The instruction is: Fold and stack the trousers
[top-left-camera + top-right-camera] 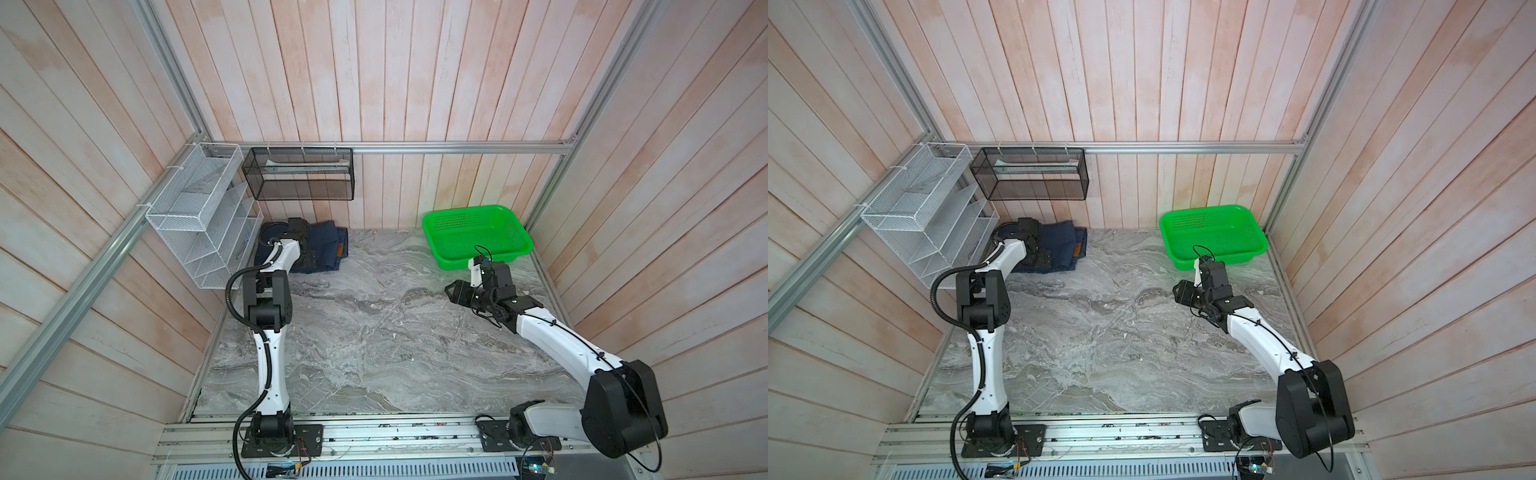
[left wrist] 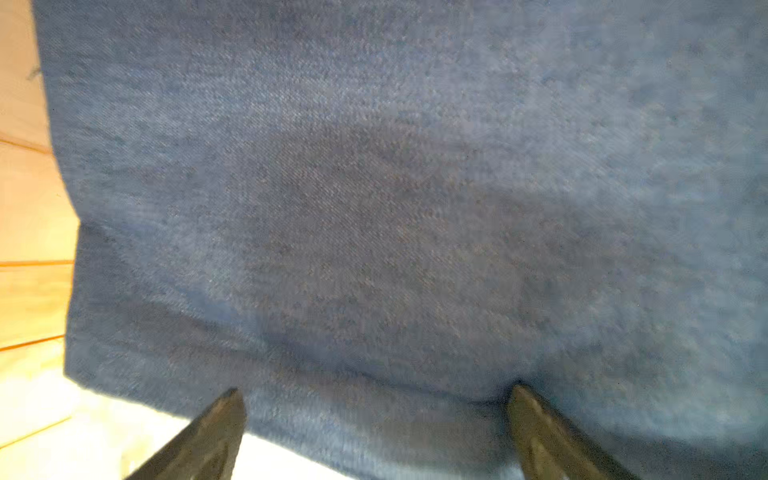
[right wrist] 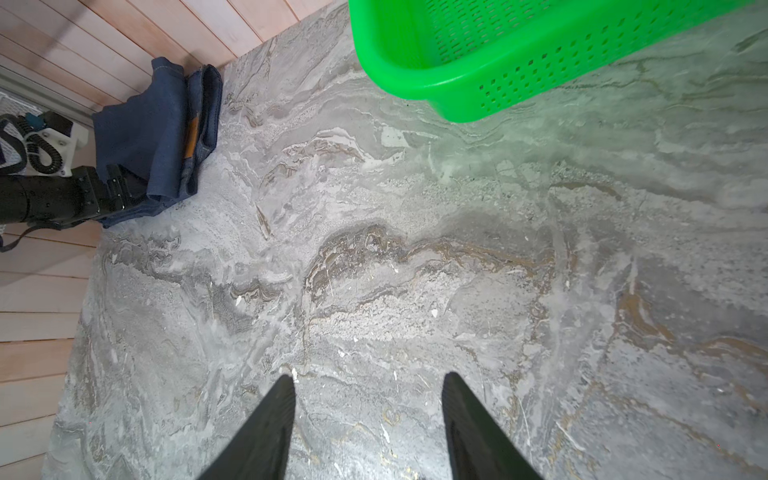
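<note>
STEP: left pincer (image 2: 376, 399) spread wide, tips at the denim, gripping nothing; lift it straight up so you snag no layer | RIGHT: right pincer (image 3: 365, 382) half-open, empty, over bare desk (image 3: 374, 249) | ITEM: trousers (image 1: 326, 243) under left pincer, well apart from right pincer; folded navy bundle (edges uneven), brown patch showing.

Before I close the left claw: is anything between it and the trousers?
Nothing visible stands in the way. The left claw is open and right at the folded trousers. In the left wrist view only denim shows between its fingertips, with no other object in the gap.
</note>
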Controlling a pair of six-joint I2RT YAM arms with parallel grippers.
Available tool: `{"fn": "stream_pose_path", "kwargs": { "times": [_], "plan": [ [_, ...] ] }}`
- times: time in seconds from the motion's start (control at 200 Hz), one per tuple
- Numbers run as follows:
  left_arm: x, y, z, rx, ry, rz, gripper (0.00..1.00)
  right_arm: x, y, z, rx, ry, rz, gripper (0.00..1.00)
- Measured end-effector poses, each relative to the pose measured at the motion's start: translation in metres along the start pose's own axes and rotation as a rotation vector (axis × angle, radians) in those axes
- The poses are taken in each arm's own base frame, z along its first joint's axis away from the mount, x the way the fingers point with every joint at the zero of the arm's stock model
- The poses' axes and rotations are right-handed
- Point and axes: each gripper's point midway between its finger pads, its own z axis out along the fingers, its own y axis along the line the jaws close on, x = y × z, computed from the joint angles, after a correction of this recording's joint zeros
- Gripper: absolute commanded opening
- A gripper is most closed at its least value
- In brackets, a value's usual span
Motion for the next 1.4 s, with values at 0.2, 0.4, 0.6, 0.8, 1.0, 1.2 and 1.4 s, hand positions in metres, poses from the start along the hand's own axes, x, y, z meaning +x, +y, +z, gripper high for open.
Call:
{"fn": "stream_pose_path", "kwargs": {
  "times": [0.2, 0.4, 0.6, 0.8, 1.0, 1.2, 1.4],
  "plan": [
    [0.004, -0.023, -0.114, 0.045, -0.161, 0.062, 1.00, -0.020, 0.000, -0.019, 0.025, -0.100, -0.029, 0.58],
    [0.007, -0.004, -0.293, 0.181, -0.648, -0.075, 1.00, -0.049, -0.017, -0.076, 0.098, -0.431, -0.107, 0.59],
    [0.084, 0.022, -0.295, 0.212, -0.808, -0.242, 1.00, -0.030, -0.074, -0.108, 0.279, -0.715, -0.236, 0.68],
    [0.159, 0.022, -0.228, 0.190, -0.777, -0.336, 1.00, -0.003, -0.127, -0.115, 0.454, -0.792, -0.297, 0.73],
    [0.170, 0.039, -0.211, 0.141, -0.832, -0.430, 1.00, -0.001, -0.158, -0.118, 0.504, -0.838, -0.263, 0.74],
    [0.172, 0.059, -0.199, 0.078, -0.883, -0.492, 1.00, 0.001, -0.170, -0.092, 0.500, -0.775, -0.275, 0.75],
    [0.170, 0.060, -0.180, 0.047, -0.886, -0.476, 1.00, -0.016, -0.173, -0.075, 0.497, -0.771, -0.288, 0.75]
  ]
}}
